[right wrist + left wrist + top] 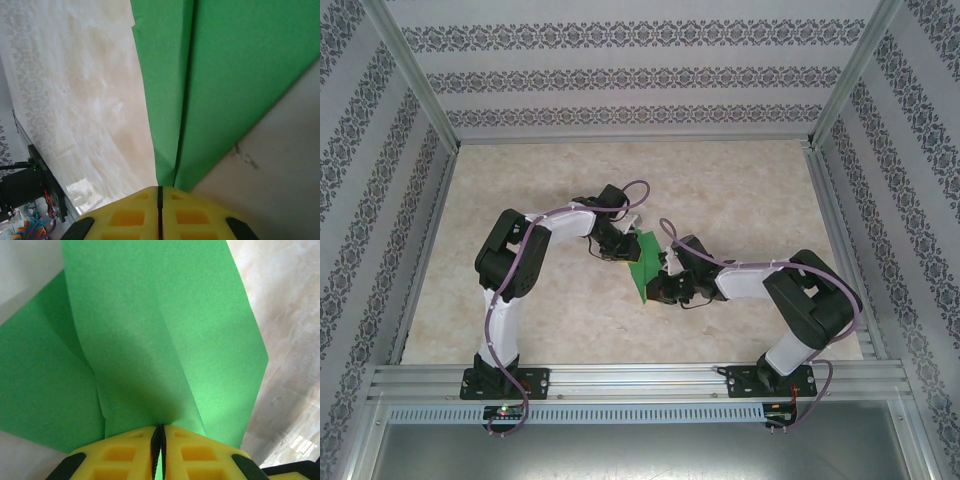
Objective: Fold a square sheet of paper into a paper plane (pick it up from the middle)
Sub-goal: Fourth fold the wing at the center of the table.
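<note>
The bright-green sheet of paper (643, 262) lies on the middle of the table between my two arms, folded into long overlapping flaps with a lengthwise crease, a narrow pointed plane shape. My left gripper (623, 246) grips it from the upper left. In the left wrist view the yellow jaws of the left gripper (160, 428) are shut on the paper (165, 340), whose flaps fan out above them. My right gripper (663, 281) holds the lower right side. In the right wrist view the right gripper (160, 188) is shut on the crease of the paper (235, 75).
The pale marble-patterned table (740, 190) lies under the paper. Aluminium frame rails (630, 378) run along the near edge and patterned walls (620, 80) close in the back and sides. Purple cables (650, 190) loop off both wrists.
</note>
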Robot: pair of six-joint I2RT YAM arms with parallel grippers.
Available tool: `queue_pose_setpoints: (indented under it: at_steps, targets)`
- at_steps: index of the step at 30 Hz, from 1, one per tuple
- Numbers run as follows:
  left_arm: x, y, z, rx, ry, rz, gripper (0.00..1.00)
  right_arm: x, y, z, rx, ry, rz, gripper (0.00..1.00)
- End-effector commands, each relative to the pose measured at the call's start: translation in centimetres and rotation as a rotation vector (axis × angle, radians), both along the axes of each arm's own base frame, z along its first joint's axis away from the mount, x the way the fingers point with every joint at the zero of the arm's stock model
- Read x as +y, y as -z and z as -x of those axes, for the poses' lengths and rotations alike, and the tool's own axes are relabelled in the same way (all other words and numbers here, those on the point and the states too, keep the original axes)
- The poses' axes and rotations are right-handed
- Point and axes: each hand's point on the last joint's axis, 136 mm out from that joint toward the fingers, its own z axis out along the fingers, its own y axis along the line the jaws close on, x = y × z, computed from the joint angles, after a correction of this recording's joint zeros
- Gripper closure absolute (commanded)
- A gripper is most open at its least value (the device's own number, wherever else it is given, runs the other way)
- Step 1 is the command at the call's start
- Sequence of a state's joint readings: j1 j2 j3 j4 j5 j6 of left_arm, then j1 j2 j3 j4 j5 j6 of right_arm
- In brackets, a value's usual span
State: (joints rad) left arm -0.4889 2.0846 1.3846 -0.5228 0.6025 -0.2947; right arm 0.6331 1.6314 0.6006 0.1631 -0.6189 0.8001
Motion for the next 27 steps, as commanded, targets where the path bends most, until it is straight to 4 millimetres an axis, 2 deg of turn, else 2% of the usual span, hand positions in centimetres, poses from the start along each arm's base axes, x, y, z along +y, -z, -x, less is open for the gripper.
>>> queue_pose_setpoints:
  at_steps: [1,18,27]
  targets:
    - [3.0,4.6,0.3,0.037,-0.027,-0.137,0.84,1.2,-0.6,-0.1,-0.025,-0.041,-0.027,0.92]
    - [3.2,5.1,0.7,0.051,-0.026,-0.143,0.84,1.9,0.2,-0.5,-0.014,-0.051,-0.019,0.93]
    - [2.8,4.2,0.2,0.040,-0.028,-0.120,0.84,-0.1,3.1,0.9,0.048,-0.065,0.120,0.93]
